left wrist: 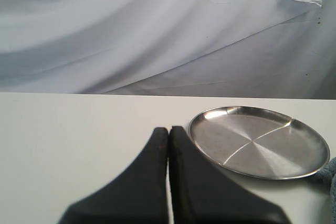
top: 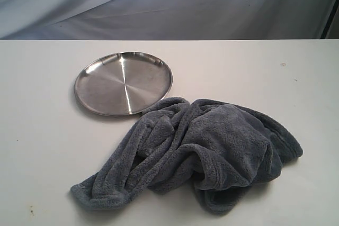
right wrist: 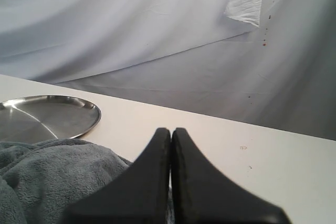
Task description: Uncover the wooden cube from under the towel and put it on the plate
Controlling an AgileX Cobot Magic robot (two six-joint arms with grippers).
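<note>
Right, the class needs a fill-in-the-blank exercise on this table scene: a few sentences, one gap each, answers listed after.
1. The shiny steel plate holds ____.
2. A crumpled grey ____ lies on the table beside the plate.
3. The left gripper and the right gripper both have their jaws ____.
4. The wooden cube shows in ____ of the three views.
Missing words: nothing; towel; shut; none.
</note>
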